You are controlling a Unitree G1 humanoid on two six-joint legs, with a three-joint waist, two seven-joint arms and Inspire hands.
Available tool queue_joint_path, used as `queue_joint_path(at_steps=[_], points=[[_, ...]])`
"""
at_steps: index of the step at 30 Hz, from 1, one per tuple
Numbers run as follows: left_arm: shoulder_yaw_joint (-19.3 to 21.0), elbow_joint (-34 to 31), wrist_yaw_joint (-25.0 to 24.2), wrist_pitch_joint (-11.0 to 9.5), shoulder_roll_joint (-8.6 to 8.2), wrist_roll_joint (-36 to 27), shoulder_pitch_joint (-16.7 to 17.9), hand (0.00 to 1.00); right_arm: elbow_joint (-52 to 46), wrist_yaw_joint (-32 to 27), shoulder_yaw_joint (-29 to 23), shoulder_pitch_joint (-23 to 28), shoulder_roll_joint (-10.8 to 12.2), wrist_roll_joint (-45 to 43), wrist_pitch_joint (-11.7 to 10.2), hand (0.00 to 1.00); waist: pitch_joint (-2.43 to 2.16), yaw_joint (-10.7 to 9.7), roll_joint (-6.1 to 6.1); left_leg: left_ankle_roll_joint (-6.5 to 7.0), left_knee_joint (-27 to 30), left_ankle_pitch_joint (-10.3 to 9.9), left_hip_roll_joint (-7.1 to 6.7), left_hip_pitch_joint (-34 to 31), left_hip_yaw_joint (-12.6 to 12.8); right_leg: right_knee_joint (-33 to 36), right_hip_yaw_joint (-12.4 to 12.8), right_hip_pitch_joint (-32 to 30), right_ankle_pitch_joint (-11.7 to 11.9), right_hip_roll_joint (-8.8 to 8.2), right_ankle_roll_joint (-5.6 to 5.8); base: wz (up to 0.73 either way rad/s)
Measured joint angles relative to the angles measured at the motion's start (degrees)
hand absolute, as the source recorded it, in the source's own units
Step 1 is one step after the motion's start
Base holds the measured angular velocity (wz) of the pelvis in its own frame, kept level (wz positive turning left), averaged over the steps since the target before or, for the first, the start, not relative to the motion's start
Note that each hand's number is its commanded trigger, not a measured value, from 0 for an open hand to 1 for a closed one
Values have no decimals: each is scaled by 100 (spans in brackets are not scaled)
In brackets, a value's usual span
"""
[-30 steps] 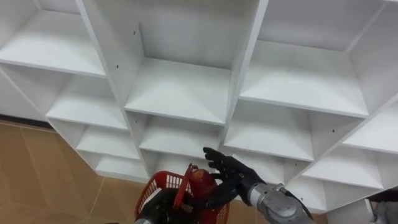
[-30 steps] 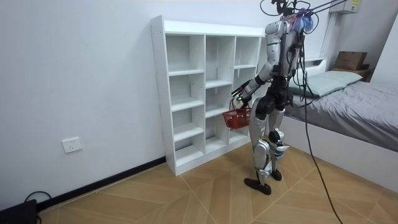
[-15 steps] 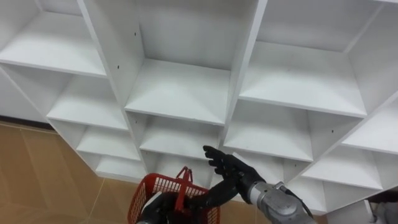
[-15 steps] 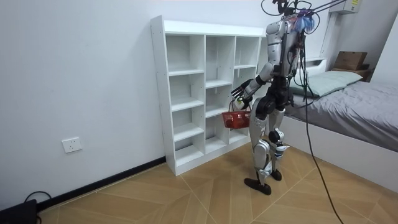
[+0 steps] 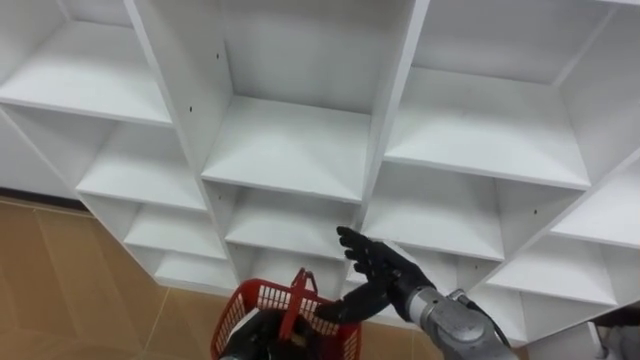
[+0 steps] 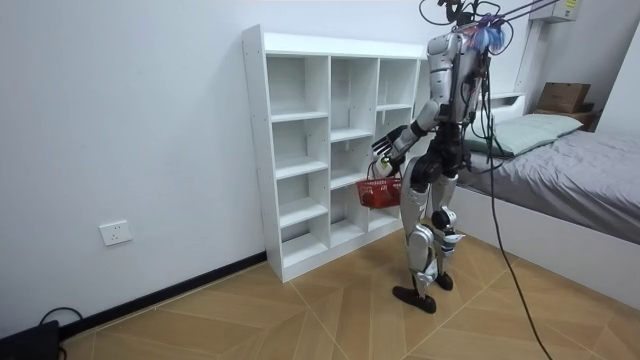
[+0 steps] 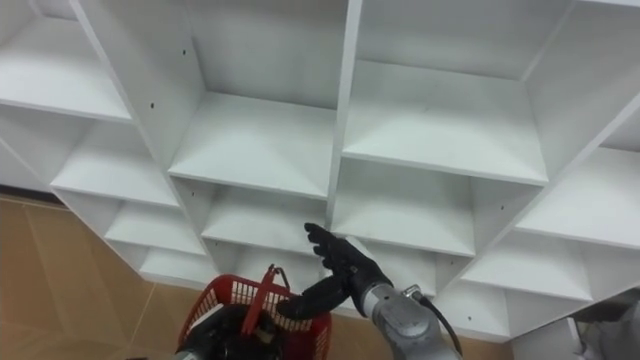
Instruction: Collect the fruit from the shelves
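- Because the task is one of gathering, the red basket [image 5: 248, 302] hangs closest to the robot's body, low and in front, where fruit can be dropped straight in.
- The left hand [image 5: 262, 336] carries it. Its fingers seem clenched round the handle, though the bottom edge of the eye views cuts most of the hand off.
- Whether any fruit lies in the basket cannot be told, as the hand and the upright handle cover its inside.
- Just beyond and above the basket's far rim, the right hand [image 5: 384, 272] hovers with its fingers released and spread, grasping nothing. It is free to pick while the other hand bears the load.
- Behind it stands the white closet [image 5: 290, 150], whose facing compartments are bare boards. By my judgement, the next fruit has to be sought on another shelf.
- In the room view the robot stands upright on the wooden floor [image 6: 300, 310], close to the closet's right-hand columns, with a bed [image 6: 580, 170] behind it.
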Motion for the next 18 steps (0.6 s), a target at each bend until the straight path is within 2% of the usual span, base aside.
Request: queue_joint_path(at_steps=[7, 12, 18], points=[[283, 0, 157, 0, 25, 2, 196, 100, 0, -113, -55, 9, 5, 0, -13, 0, -9, -138, -3, -1, -4, 0, 4, 8, 34, 4, 15, 2, 0, 5, -1, 0], [653, -1, 154, 0, 52, 5, 207, 100, -143, -242, -423, 153, 5, 29, -18, 0, -26, -182, 19, -1, 12, 0, 8, 23, 34, 17, 27, 0, 1, 2, -2, 0], [1007, 1, 377, -2, 104, -6, 272, 100, -322, -609, -813, 480, -42, 196, -137, 0, -40, -313, 123, -10, -36, -7, 10, 113, 54, -23, 35, 118, 1, 15, 0, 0]])
